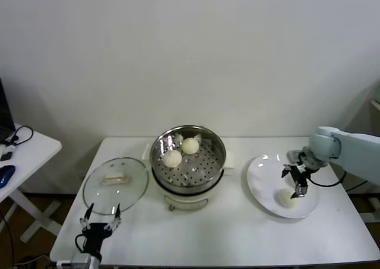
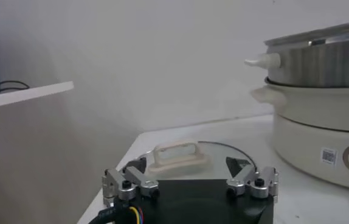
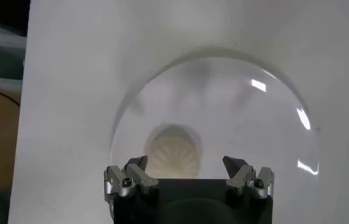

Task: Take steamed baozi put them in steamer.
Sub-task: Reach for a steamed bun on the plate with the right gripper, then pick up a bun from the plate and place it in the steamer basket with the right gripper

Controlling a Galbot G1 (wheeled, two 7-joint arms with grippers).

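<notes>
The steel steamer (image 1: 187, 173) stands mid-table on its white base. Two cream-white baozi (image 1: 190, 145) (image 1: 172, 158) lie on its perforated tray. One more baozi (image 1: 287, 199) lies on the white plate (image 1: 261, 174) at the right. My right gripper (image 1: 294, 184) is open just above that baozi. In the right wrist view the bun (image 3: 174, 151) sits just ahead of the open gripper (image 3: 186, 167), nearer one finger, untouched. My left gripper (image 1: 102, 212) is open and empty at the front left, by the glass lid.
The round glass lid (image 1: 114, 184) with a cream handle (image 2: 179, 154) lies flat left of the steamer (image 2: 320, 67). A second white table (image 1: 24, 150) with cables stands at the far left. A wall is close behind the table.
</notes>
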